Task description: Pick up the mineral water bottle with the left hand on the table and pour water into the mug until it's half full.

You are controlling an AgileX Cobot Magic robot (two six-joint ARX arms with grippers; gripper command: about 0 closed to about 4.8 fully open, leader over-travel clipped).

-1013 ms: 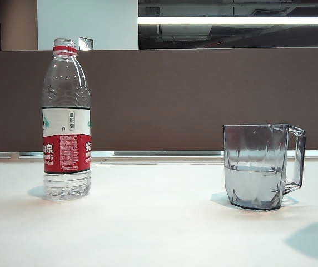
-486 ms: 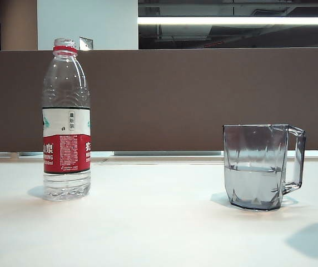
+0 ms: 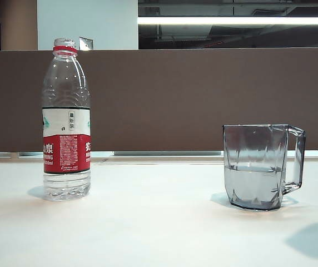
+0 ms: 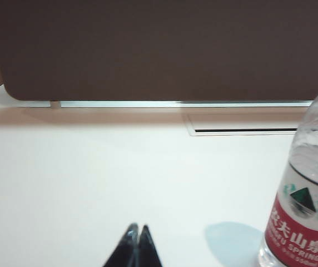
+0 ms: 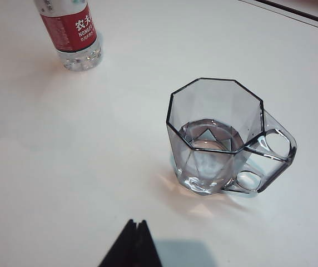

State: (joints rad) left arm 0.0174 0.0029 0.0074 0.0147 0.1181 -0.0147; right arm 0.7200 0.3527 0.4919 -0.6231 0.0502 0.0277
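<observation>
Mineral water bottle [image 3: 66, 119] stands upright on the white counter [image 3: 148, 222], uncapped, red neck ring showing, well apart from the mug [image 3: 262, 167]. The bottle still holds a good deal of water, so probably has some weight. Thin clear plastic with a ribbed base: likely to dent under a hard squeeze and slip on the glossy label. Best hold, I judge, is mid-body around the label band.

Mug is faceted smoky plastic or glass, rigid, with water to roughly half its height (the pour looks done).

Left hand [image 4: 135, 245] sits low over the counter just beside the bottle, fingers pressed together, holding nothing. Right hand [image 5: 135, 242] hangs above the counter near the mug, fingers likewise pressed together and empty.
</observation>
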